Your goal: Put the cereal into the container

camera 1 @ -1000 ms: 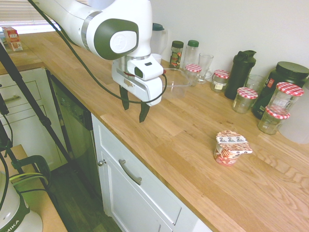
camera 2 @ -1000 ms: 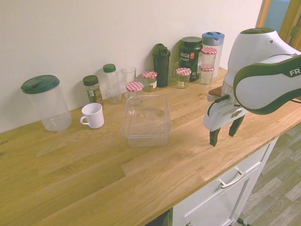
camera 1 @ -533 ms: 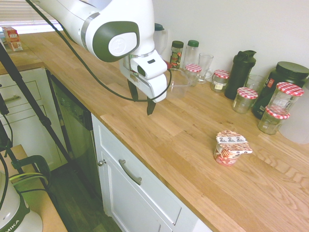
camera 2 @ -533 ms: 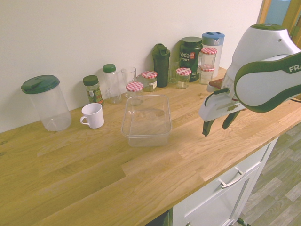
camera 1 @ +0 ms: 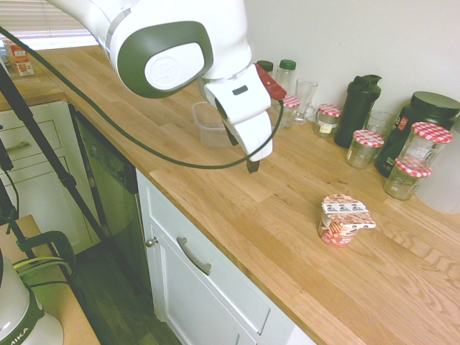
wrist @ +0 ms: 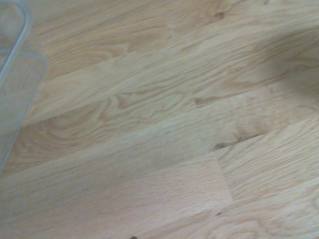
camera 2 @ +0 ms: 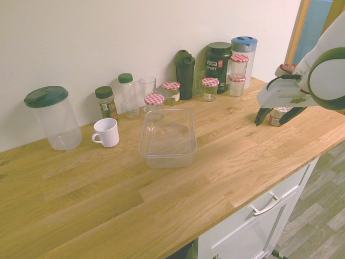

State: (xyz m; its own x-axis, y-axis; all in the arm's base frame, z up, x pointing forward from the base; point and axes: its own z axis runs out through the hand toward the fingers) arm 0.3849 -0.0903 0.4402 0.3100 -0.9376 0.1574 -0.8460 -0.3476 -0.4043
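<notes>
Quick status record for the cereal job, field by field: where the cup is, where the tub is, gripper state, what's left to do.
cereal cup: upright on the wooden counter, lid on, not held
container: clear tub on the counter in front of the jars, nothing in it
gripper: open, nothing between the fingers, above the counter between tub and cup
nearby: white mug beside the tub; jars with checkered lids along the wall
remaining: grasp the cup, carry it to the tub, release
</notes>
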